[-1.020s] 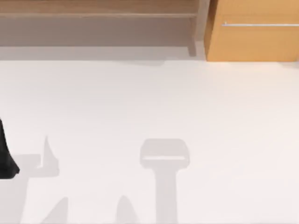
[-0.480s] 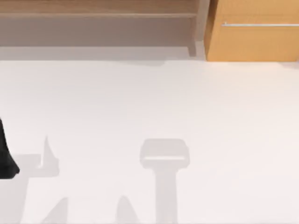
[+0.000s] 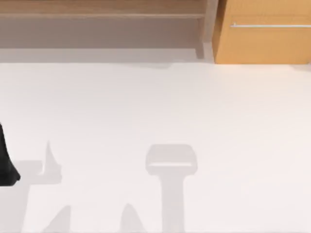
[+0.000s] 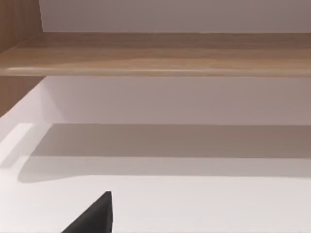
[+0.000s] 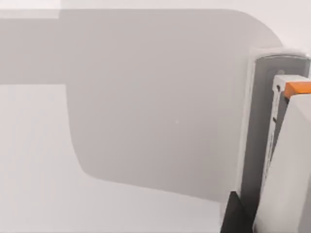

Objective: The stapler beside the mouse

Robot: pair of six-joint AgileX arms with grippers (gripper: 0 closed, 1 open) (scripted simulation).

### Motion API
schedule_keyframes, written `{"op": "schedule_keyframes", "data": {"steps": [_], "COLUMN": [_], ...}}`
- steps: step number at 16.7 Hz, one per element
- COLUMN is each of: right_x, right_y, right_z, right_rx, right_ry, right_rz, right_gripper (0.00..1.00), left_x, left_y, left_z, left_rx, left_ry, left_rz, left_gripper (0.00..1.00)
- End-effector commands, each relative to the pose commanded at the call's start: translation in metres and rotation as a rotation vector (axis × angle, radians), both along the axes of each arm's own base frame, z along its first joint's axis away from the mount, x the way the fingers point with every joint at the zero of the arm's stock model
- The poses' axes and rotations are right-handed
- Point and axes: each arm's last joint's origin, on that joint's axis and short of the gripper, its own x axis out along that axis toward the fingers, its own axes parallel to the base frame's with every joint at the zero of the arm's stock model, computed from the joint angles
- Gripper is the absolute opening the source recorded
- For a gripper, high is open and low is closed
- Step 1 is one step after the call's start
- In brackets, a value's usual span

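Left tool [image 3: 7,165] dark at tabletop [image 3: 155,111] nine o'clock edge, fingers' state untellable. Stapler [image 5: 279,155] close by right wrist camera. Likely step: approach. Next: locate mouse.

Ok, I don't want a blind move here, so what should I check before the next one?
1. Stapler near the right wrist camera: ok, grey body with an orange part close by.
2. Hold on the stapler: cannot tell.
3. Mouse position: cannot tell.
4. Left arm parked at the left edge of the table: ok.
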Motion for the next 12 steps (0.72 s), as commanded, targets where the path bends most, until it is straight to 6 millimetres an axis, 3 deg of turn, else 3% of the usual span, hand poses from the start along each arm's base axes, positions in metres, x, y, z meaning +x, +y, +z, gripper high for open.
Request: {"op": "schedule_keyframes", "data": {"steps": [5,12], "right_x": [0.0,0.0], "right_y": [0.0,0.0], "right_z": [0.001,0.029], "right_rx": [-0.002,0.0], "right_ry": [-0.002,0.001], "right_rz": [0.0,0.0], "right_gripper": [0.0,0.0], "left_x": [0.0,0.0], "left_y": [0.0,0.0], "left_z": [0.0,0.0], "left_rx": [0.0,0.0], "left_ry": [0.0,0.0], "left_rz": [0.0,0.0], "left_gripper": [1.0,1.0]}}
